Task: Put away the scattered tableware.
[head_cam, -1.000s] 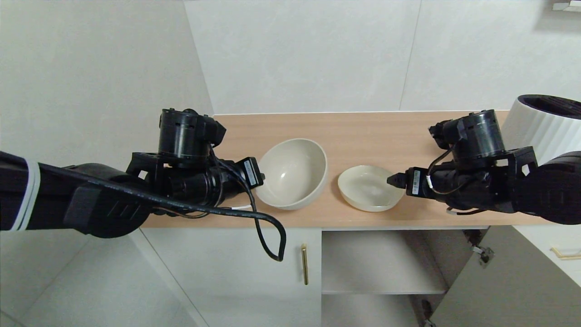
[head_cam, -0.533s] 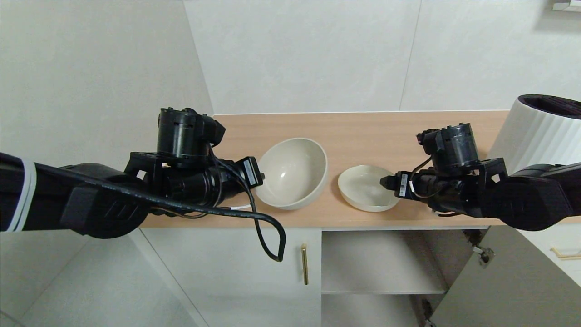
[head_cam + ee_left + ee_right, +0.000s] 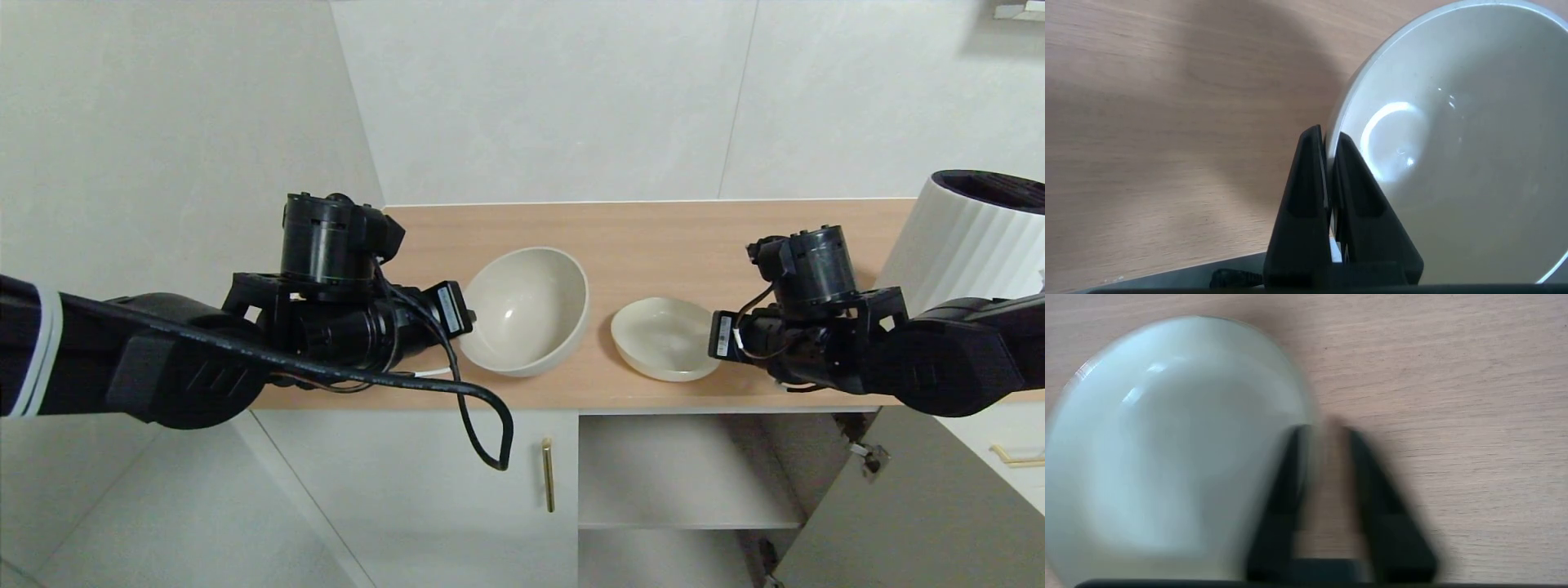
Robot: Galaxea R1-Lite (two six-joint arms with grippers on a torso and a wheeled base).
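Observation:
A large cream bowl [image 3: 531, 306] [image 3: 1454, 139] rests tilted on the wooden counter [image 3: 653, 237]. My left gripper [image 3: 471, 314] [image 3: 1327, 143] is shut on its near left rim, one finger inside and one outside. To its right lies a small shallow cream dish [image 3: 660, 336] [image 3: 1167, 441]. My right gripper [image 3: 712, 335] [image 3: 1323, 433] is at the dish's right edge, closing. One finger sits just over the dish's rim and the other is over bare wood.
A tall white ribbed container [image 3: 971, 237] stands at the counter's right end. Below the counter, a cabinet compartment [image 3: 678, 474] is open with its door [image 3: 882, 506] swung out to the right. A closed door with a brass handle [image 3: 547, 474] is left of it.
My right arm has come down and leftward to the small dish's right edge, and the dish has slid slightly. The left arm and the large bowl have kept still.

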